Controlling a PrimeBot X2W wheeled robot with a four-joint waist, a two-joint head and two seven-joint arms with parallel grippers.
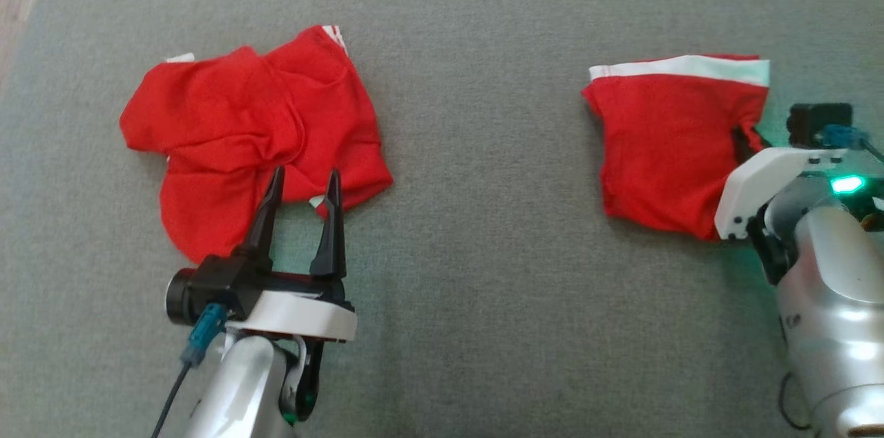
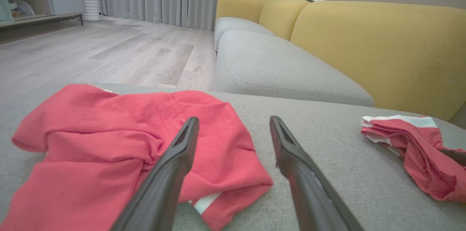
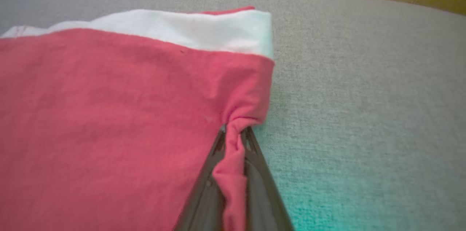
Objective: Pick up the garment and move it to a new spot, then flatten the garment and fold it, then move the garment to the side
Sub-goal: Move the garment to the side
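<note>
right gripper (image 3: pixel 235 130): nearest the lens in its wrist view, jaws pinched together on a small tuck of red cloth at the side edge of the folded garment (image 1: pixel 663 148), a little below its white band (image 1: pixel 690 68).
folded garment: lies flat at the right end of the grey cushion (image 1: pixel 483 251), a compact, roughly square stack with the band toward the cushion's far edge.
left gripper (image 1: pixel 306 179): jaws wide apart and holding nothing, over the left half of the cushion, tips at the near hem of the crumpled garment (image 1: pixel 235 120).
crumpled garment: bunched and creased on the left half of the cushion, well apart from the folded one.
step in hand: likely the last one, taking the folded piece off to the side.
handling: thin knit cloth, so probably light, soft and limp. it has no stiffness to keep its shape, is not fragile, and should grip rather than slip on the cushion's coarse weave.
where to hold: at the edge, through every layer. whether this pinch catches all layers cannot be told.
risk: lifted from one point, the loose layers could droop and the fold could open. a low carry close to the cushion looks safer.
</note>
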